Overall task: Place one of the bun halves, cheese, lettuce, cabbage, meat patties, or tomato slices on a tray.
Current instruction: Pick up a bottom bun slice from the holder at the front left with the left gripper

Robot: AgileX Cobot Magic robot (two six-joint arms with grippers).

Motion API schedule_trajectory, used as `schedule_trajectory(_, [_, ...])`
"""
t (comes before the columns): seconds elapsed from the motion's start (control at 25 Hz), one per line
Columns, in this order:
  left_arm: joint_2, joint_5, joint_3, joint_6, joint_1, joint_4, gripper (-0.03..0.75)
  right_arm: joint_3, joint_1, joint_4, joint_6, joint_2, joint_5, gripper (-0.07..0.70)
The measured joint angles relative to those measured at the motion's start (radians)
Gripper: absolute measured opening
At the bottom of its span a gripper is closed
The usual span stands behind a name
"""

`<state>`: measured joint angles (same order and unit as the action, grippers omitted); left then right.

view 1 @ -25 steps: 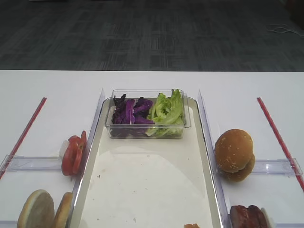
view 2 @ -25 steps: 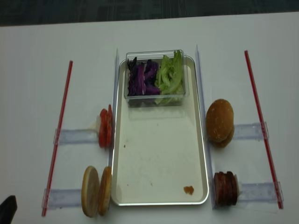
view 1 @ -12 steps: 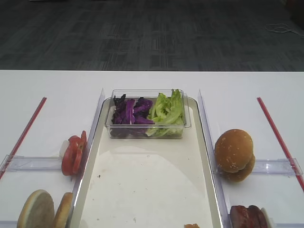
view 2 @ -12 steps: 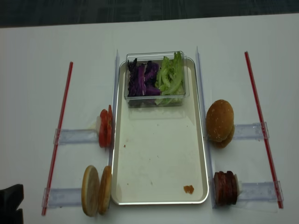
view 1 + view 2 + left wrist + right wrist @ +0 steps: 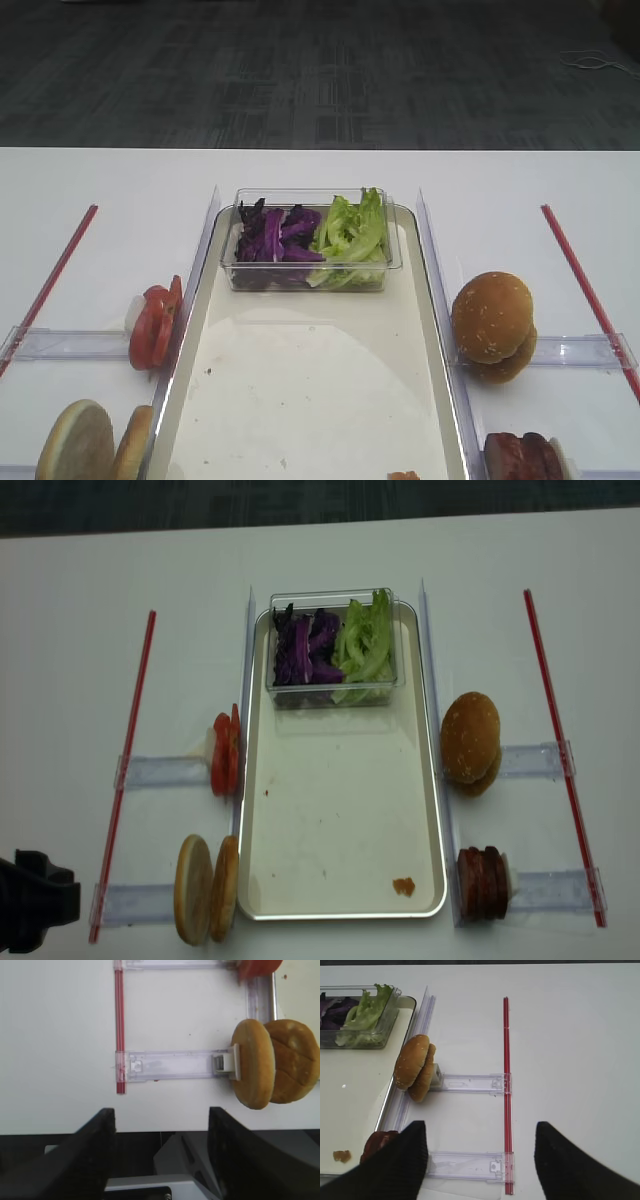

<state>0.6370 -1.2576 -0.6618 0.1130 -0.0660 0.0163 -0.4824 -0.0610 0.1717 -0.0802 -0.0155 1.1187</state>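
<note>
The cream tray lies in the middle, with cabbage and lettuce in a clear tub at its far end. Tomato slices and two bun halves stand on edge left of it. Dark meat patties stand to its right. Cheese is out of view. My left gripper is open and empty over the table's front edge, left of the bun halves. My right gripper is open and empty, held back short of the clear holder and the patties.
Sesame bun tops stand right of the tray. Clear plastic rails hold the food rows, and a red strip runs down each side. A small orange crumb lies on the tray's near right corner.
The left gripper has come further into the overhead view at the bottom left corner, nearer the bun halves. The food has not moved.
</note>
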Motion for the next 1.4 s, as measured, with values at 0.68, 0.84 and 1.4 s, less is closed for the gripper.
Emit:
schedule_trajectory(0.68, [0.255,0.015,0.000,-0.040,0.000,0.000,0.419,0.000,0.000,0.000,0.000,0.000,0.000,0.468])
schedule_trajectory(0.84, [0.306,0.021,-0.001,-0.048,0.000,0.000,0.419,0.000,0.000,0.000,0.000,0.000,0.000,0.468])
schedule_trajectory(1.4, [0.420,0.065,-0.006,-0.060,0.000,-0.016,0.419,0.000,0.000,0.002,0.000,0.000,0.001,0.468])
